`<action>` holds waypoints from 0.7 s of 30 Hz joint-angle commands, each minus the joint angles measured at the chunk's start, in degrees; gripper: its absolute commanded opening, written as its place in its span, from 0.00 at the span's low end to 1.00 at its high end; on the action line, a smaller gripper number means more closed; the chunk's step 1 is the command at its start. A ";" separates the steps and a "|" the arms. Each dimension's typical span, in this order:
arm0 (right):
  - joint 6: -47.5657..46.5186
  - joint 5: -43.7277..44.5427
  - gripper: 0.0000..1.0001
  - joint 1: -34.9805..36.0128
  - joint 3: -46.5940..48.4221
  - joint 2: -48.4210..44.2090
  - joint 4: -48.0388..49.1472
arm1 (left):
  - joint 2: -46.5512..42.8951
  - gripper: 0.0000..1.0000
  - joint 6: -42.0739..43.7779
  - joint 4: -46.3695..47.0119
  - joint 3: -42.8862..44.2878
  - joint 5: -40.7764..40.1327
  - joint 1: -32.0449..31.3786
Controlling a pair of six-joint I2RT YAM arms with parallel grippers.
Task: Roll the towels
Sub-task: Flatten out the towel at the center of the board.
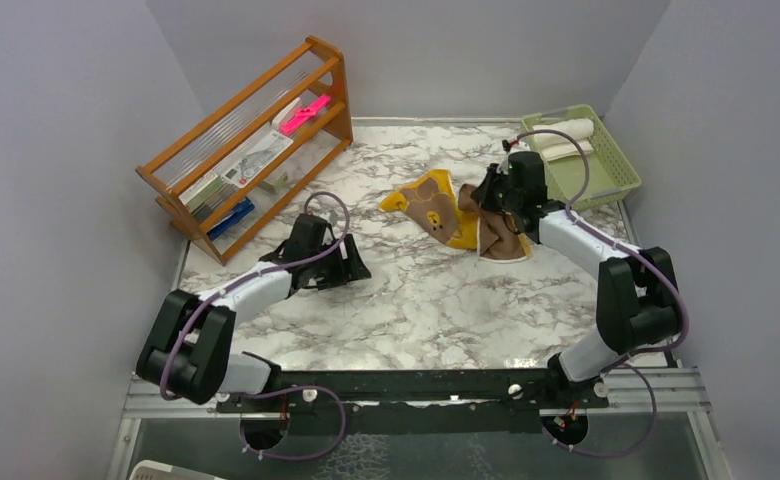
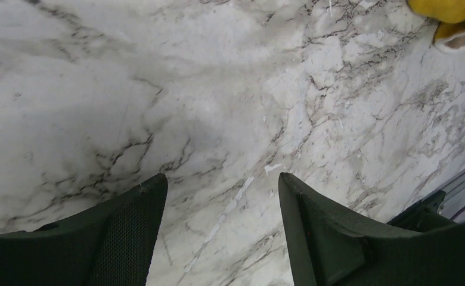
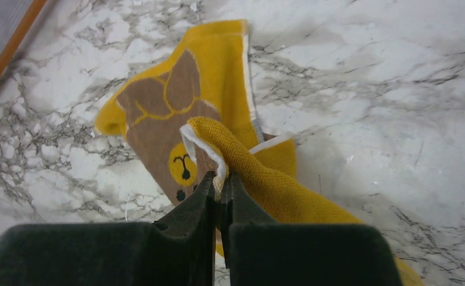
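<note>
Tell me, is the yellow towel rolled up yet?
Not rolled: the yellow towel lies crumpled, one edge pinched by the right hand.

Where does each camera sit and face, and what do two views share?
Top external: above and behind, looking down on the marble table; both arms show.
Left wrist: on the left arm, facing bare marble; left gripper open.
Right wrist: on the right arm, facing the mustard-yellow towel; right gripper shut on it.
Shared: top and right wrist both show that towel.
</note>
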 commanded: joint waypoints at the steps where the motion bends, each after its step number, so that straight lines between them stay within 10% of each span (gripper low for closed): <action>1: 1.66 -5.93 0.01 0.02 -2.24 1.78 3.07 | 6.14 0.71 -3.57 11.80 4.46 -3.50 -3.01; 10: 1.92 -15.77 0.01 3.51 10.69 5.53 2.53 | 7.31 0.70 -0.59 6.81 14.81 -7.97 -2.63; 13: -7.64 -13.66 0.01 22.32 38.85 11.60 -6.95 | -9.77 0.76 3.10 -7.49 22.39 -9.26 10.50; 21: -10.88 -18.93 0.01 32.21 51.37 7.95 -9.11 | -21.10 0.88 11.95 -26.64 39.22 -19.92 20.54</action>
